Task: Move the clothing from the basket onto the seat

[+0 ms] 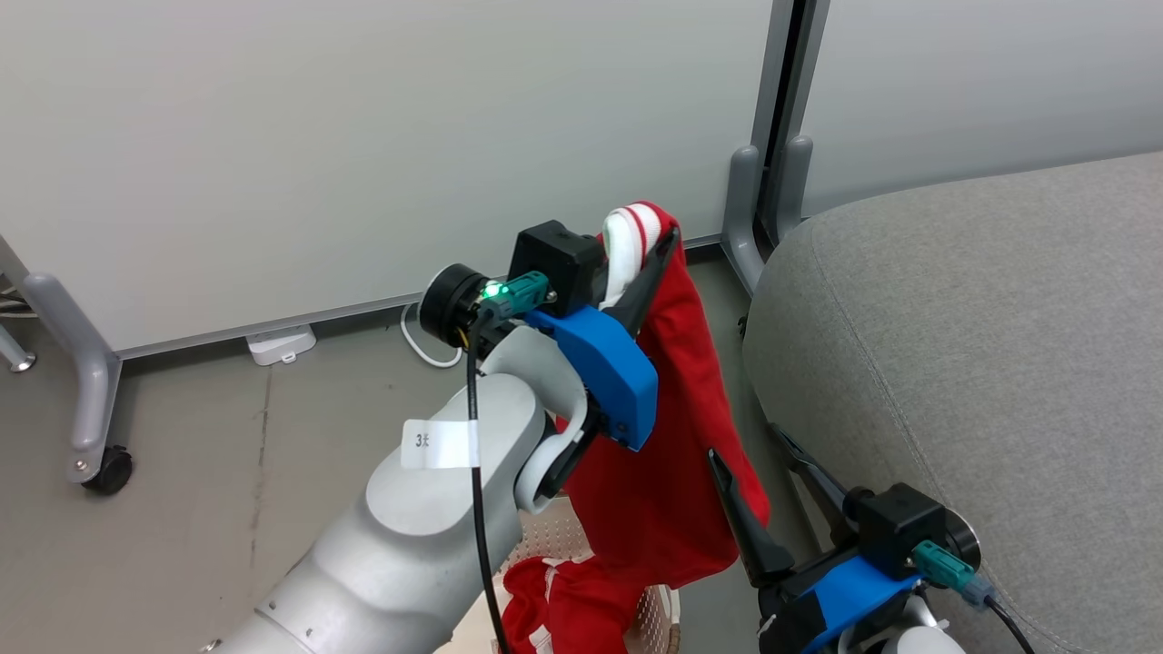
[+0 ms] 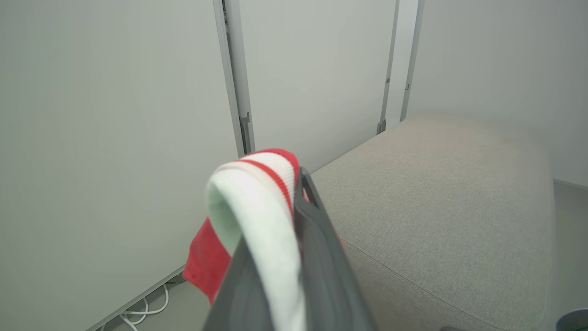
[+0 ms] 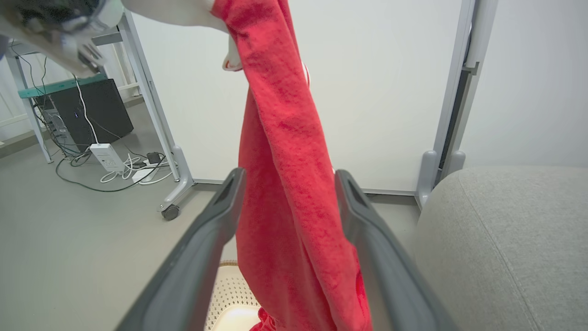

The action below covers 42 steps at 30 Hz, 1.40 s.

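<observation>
My left gripper (image 1: 668,238) is raised and shut on the white striped trim of a red garment (image 1: 672,436), which hangs down long from it beside the grey seat (image 1: 981,345). In the left wrist view the trim (image 2: 257,207) folds over my dark fingers (image 2: 321,257), with the seat (image 2: 436,207) beyond. My right gripper (image 1: 759,459) is low and open. In its wrist view the hanging garment (image 3: 285,184) passes between its spread fingers (image 3: 216,220). A second red garment (image 1: 563,599) lies in the cream basket (image 1: 659,618) below.
White partition panels stand behind, with grey feet on casters (image 1: 91,400) and a grey post (image 1: 772,182) close to the seat's corner. A white adapter (image 1: 280,345) and cable (image 1: 427,341) lie on the floor. A black box (image 3: 98,110) and power strip (image 3: 106,157) sit far left.
</observation>
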Available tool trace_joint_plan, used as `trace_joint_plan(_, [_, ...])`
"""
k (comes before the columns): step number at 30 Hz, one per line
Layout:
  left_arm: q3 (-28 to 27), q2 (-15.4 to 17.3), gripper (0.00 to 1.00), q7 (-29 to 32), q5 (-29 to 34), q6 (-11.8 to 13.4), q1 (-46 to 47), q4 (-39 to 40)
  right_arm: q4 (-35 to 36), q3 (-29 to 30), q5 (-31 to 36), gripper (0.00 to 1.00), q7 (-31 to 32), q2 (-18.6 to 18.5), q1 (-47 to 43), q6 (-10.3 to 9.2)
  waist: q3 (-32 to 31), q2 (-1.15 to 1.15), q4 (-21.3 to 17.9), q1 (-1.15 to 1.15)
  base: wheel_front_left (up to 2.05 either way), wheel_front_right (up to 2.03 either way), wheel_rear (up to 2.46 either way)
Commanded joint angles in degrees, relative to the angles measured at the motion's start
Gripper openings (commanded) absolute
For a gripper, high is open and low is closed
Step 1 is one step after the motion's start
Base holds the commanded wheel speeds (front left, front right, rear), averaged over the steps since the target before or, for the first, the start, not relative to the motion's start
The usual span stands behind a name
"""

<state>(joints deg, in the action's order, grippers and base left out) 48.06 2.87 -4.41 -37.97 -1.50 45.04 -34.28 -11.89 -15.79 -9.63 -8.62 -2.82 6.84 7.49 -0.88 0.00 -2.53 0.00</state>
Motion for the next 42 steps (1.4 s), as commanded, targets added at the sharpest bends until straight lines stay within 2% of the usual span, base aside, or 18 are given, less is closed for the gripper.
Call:
trace_joint_plan(1, [0.64,0.03,0.00,0.06,-0.68,0.55,1.00,0.47,0.31,-0.07,0.23,1.00,0.15,-0.12,-0.75,0.01,-0.01,0.00,0.02,0.00,0.00,0.00,0.00])
trace_joint_plan(12, [4.89,0.05,0.00,-0.39,-4.42,2.27,2.49,0.08,0.16,-0.03,0.12,1.00,0.16,-0.12,-0.49,0.01,0.19,0.00,-0.38,0.00,0.00,0.00,0.00])
trace_joint_plan(26, [8.90,0.04,0.00,-1.84,-7.35,2.97,3.78,-1.06,-1.82,0.22,1.65,1.00,0.91,-0.12,2.79,0.01,0.66,0.00,-0.31,0.00,0.00,0.00,0.00])
trace_joint_plan(32, [10.50,0.04,0.00,-2.36,-8.46,3.34,4.24,-0.96,-6.45,-0.11,1.97,1.00,0.80,-0.12,7.28,0.01,0.98,0.00,-0.07,0.00,0.00,0.00,0.00])
trace_joint_plan(42, [13.31,0.04,0.00,-2.91,-10.49,3.84,5.10,-0.28,-19.16,-1.92,-0.86,1.00,-0.86,-0.12,16.26,0.01,1.73,0.00,0.72,0.00,0.00,0.00,0.00])
